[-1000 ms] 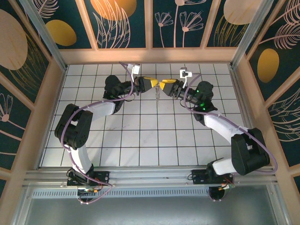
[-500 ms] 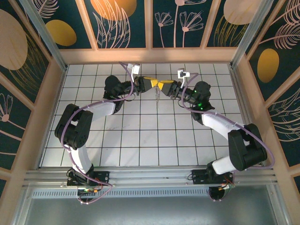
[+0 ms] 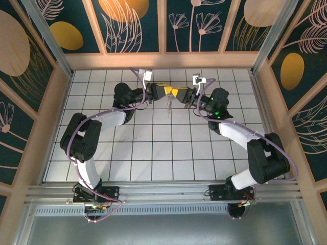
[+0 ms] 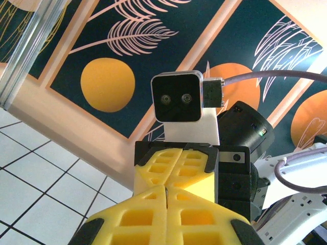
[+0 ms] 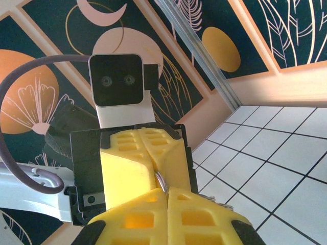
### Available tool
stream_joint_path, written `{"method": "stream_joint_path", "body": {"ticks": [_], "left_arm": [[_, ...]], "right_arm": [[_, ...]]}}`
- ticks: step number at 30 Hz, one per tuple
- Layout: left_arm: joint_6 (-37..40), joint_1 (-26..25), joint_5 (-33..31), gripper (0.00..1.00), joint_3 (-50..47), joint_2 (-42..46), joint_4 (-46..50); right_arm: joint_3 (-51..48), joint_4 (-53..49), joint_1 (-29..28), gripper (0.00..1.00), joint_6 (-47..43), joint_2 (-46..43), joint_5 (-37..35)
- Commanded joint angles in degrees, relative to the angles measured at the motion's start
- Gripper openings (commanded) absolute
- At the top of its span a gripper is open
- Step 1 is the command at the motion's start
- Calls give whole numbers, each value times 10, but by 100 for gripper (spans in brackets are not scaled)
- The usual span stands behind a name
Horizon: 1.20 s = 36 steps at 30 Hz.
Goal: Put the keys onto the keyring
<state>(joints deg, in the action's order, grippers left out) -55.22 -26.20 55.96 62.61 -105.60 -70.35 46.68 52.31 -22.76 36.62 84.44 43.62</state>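
The left hand [image 3: 166,93] and right hand [image 3: 176,94], both pressed shut, meet tip to tip above the far counter [image 3: 153,148], the keyring [image 5: 161,180] a thin loop pinched at the left hand's tips. Light, stiff and slick, the wire likely wants a flat pinch clear of its split. Whether the right hand has caught anything cannot be told.

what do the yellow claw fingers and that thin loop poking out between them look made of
Yellow fingers: probably moulded or printed plastic with a matte finish; flat even colour, no glare, square recessed pockets. Thin loop: most likely metal wire, polished; silver-grey with a bright glint on its curve, though little of it shows.
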Motion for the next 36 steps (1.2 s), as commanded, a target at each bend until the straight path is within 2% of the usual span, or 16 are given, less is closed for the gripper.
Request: {"method": "stream_joint_path", "body": {"ticks": [1, 2, 5, 9, 14, 19, 24, 29, 36], "left_arm": [[-5, -4, -5, 0, 8, -6, -21], [1, -4, -10, 1, 11, -6, -10], [23, -3, -24, 16, 23, -5, 24], [53, 5, -33, 23, 51, -8, 81], [55, 21, -28, 26, 89, -16, 111], [97, 33, -8, 29, 125, -20, 189], [156, 37, 28, 30, 164, -34, 281], [280, 43, 58, 30, 203, -44, 431], [342, 60, 74, 31, 216, -61, 505]], "right_arm": [[24, 27, -1, 0, 0, 4, 6], [25, 21, 0, 0, -2, 5, 4], [30, 2, 9, 0, -12, 6, 5], [39, -17, 32, 0, -14, 20, 19], [60, -38, 61, 0, -8, 36, 48], [107, -131, 81, 0, -55, 39, 77], [168, -244, 89, 0, -119, 66, 120], [211, -325, 92, 0, -169, 105, 147], [258, -408, 92, 0, -226, 154, 178]]}}
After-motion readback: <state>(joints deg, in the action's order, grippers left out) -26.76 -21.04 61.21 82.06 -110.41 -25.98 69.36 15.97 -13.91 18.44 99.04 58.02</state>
